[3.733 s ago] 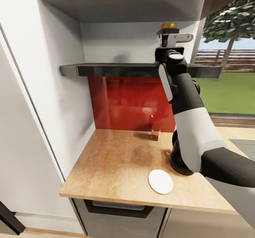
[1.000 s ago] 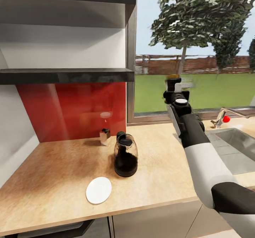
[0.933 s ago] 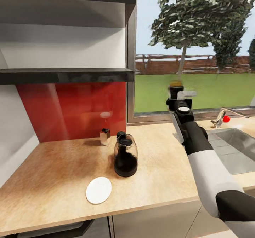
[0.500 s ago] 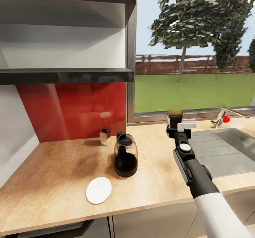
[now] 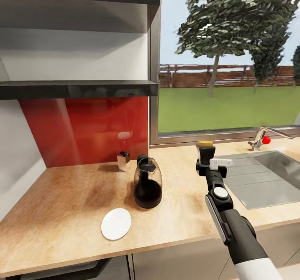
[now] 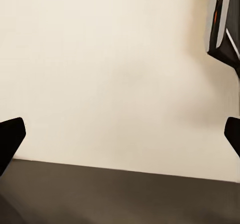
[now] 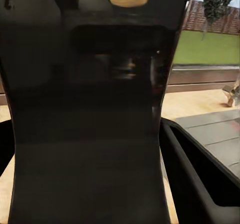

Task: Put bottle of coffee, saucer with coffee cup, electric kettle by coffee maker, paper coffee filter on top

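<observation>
My right gripper (image 5: 206,154) is shut on the bottle of coffee (image 5: 205,143), whose yellow cap shows above the fingers. It hangs low over the kitchen countertop (image 5: 75,205), between the electric kettle (image 5: 147,186) and the sink; its base is hidden. In the right wrist view the dark bottle (image 7: 90,109) sits between the black fingers (image 7: 192,176). The white saucer (image 5: 116,223) lies in front of the kettle, near the counter's front edge. The small pale coffee cup (image 5: 123,160) stands behind the kettle by the red backsplash. The kitchen shelf (image 5: 79,89) is bare. The coffee maker is out of view. My left gripper (image 6: 120,134) is open.
A steel sink (image 5: 266,176) with a tap (image 5: 264,136) is inset at the right of the counter. A window (image 5: 225,63) runs behind it. The left wrist view looks at a plain beige surface with a dark band along one edge.
Since the oldest frame the view has swung right, away from the shelf. In the last second my right arm has carried the bottle down from window height to just above the counter.
</observation>
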Controlling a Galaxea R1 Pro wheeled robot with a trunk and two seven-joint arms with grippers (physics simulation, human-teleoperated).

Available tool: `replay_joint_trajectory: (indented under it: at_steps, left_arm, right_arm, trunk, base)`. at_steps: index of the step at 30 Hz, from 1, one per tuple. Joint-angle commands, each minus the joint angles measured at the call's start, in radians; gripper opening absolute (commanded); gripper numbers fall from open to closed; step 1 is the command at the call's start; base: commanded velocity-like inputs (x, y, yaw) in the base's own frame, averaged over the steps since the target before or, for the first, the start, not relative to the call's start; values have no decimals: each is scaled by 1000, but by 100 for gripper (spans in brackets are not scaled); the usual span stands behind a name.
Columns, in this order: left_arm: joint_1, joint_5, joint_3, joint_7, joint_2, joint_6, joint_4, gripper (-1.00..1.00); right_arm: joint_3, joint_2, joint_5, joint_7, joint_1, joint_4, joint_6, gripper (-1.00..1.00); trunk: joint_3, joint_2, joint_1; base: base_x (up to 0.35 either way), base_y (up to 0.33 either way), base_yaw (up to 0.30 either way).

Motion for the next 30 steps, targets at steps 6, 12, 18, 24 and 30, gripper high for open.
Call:
replay_joint_trajectory:
  at_steps: [6,12,18,24,30]
  left_arm:
    - [1,-8,13,11,-5,12,2,100]
    - [1,-6,20,12,-7,14,1,100]
    - [1,-6,20,12,-7,16,1,100]
    - [1,-6,20,12,-8,16,1,100]
    - [1,-6,20,12,-7,16,1,100]
  right_arm:
    - [4,2,4,-7,14,9,7,-100]
    - [4,2,4,-6,14,29,7,-100]
    - [6,2,4,-5,14,38,7,-100]
    - [6,2,4,-5,14,39,7,-100]
    - [6,2,4,-5,14,39,7,-100]
  trunk:
    - [-2,-2,1]
    - [-2,-2,1]
    - [-2,-2,1]
    - [-2,-2,1]
    - [-2,-2,1]
  base:
    - [78,-183,0]
    - [104,-247,-3]
    - [105,-250,-142]
    - [105,-251,-253]
    - [105,-251,-265]
